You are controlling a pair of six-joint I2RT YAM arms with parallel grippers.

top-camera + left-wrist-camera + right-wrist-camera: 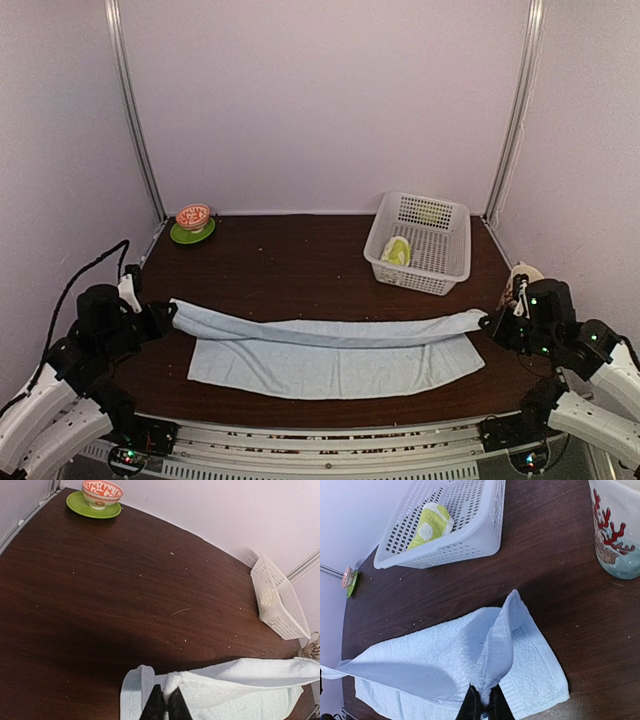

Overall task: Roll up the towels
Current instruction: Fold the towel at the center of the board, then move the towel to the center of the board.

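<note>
Top external view: the blue towel (330,360) lies across the counter (290,260), stretched between the two pairs of fingers. The left fingers (165,318) and right fingers (490,322) are each clenched on one end of a long edge. That edge is lifted and runs as a slightly sagging band from one pair to the other, above the flat part of the cloth. Each wrist view shows cloth pinched between the dark tips and peaking up from them. The green towel (397,250) sits bundled in the basket (415,282), well beyond the right fingers, and seems finished.

The step in hand looks like turning this long edge over to narrow the cloth or start the roll. To do it well, both pairs of fingers should travel together at the same height and pace. A light pull outward would stop the middle from drooping and wrinkling. The edge should land parallel to the opposite edge, and the fingers should let go only once the cloth rests flat. If one end leads, the fold will skew and the roll will cone. A cup (617,530) stands just beside the right fingers, so that arm should avoid swinging outward.
</note>
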